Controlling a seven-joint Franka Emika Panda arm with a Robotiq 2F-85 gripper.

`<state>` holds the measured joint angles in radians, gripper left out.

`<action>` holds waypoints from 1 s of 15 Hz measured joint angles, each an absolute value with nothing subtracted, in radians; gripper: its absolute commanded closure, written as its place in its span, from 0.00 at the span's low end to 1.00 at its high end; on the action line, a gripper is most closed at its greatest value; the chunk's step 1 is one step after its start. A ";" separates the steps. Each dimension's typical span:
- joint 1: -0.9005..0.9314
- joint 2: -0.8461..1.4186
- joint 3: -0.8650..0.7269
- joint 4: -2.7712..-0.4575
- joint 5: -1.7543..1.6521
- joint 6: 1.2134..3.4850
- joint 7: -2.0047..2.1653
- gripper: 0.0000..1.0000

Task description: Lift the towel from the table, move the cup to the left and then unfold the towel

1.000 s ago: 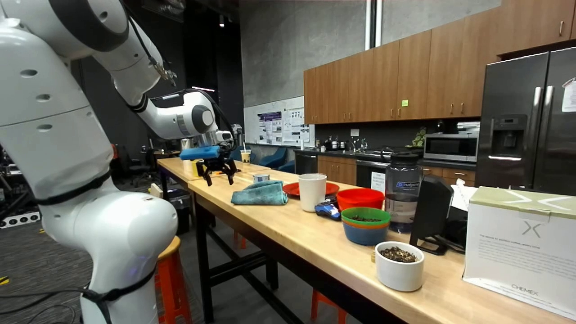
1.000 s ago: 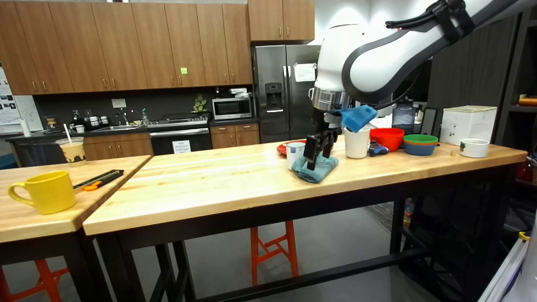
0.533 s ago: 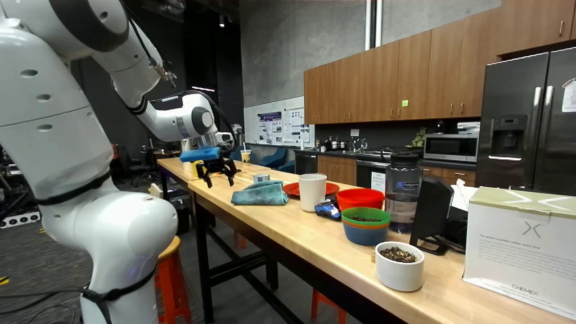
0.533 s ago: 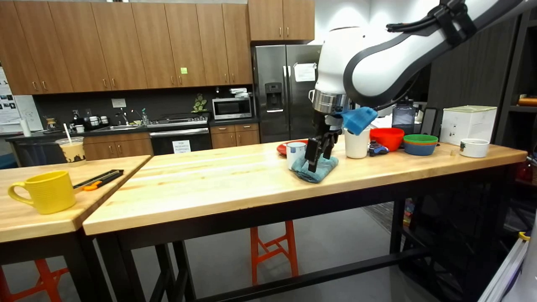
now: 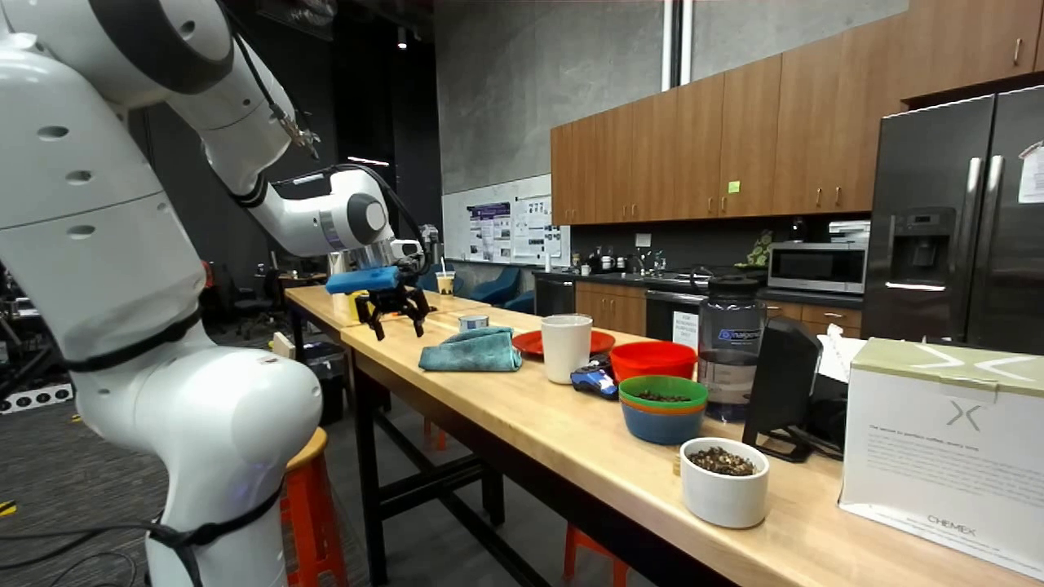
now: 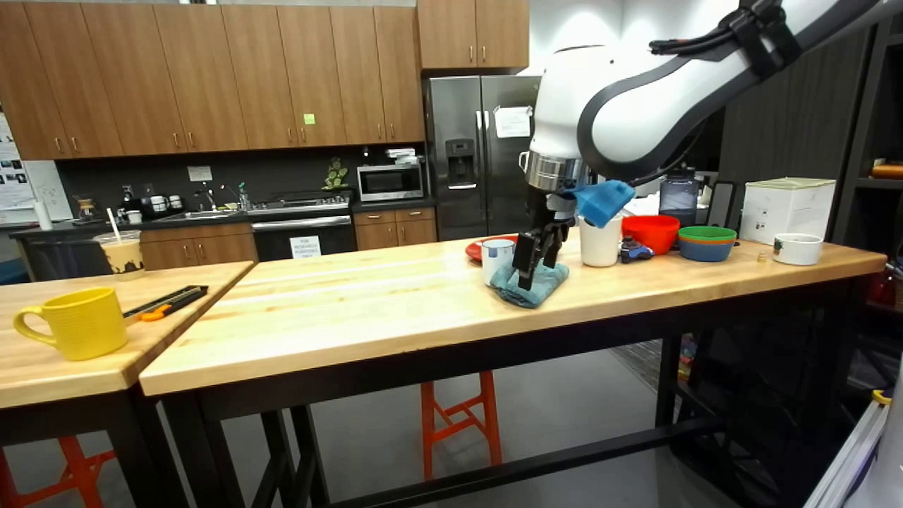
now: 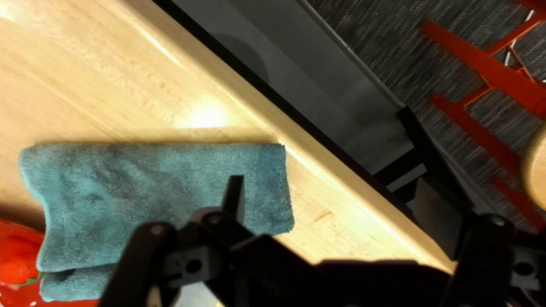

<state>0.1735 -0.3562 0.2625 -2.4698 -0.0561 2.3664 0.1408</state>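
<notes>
The folded teal towel [image 5: 471, 350] lies on the table [image 6: 353, 303], one end close to the table's edge, as the wrist view shows the towel [image 7: 149, 192]. My gripper [image 5: 400, 330] stands open above the tabletop, nothing between its fingers. In the wrist view the gripper [image 7: 332, 200] has one fingertip [image 7: 234, 192] over the towel's end and the other beyond the table edge. A short white cup with blue marks [image 6: 496, 255] stands right by the towel, partly hidden in an exterior view. A taller white cup [image 5: 566, 349] stands on the towel's other side.
Near the cups are a red plate [image 5: 603, 342], a red bowl [image 5: 652, 359], stacked bowls [image 5: 662, 420] and a blue-black object [image 5: 595, 379]. A water bottle [image 5: 730, 350], a white pot [image 5: 724, 493] and a box [image 5: 938, 456] stand farther along. The neighbouring table bears a yellow mug [image 6: 81, 323].
The arm and gripper have shifted only very slightly over the last second. Towel and cups lie and stand as before.
</notes>
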 measured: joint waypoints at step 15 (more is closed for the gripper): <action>0.174 -0.356 0.262 -2.478 -0.058 2.380 0.132 0.00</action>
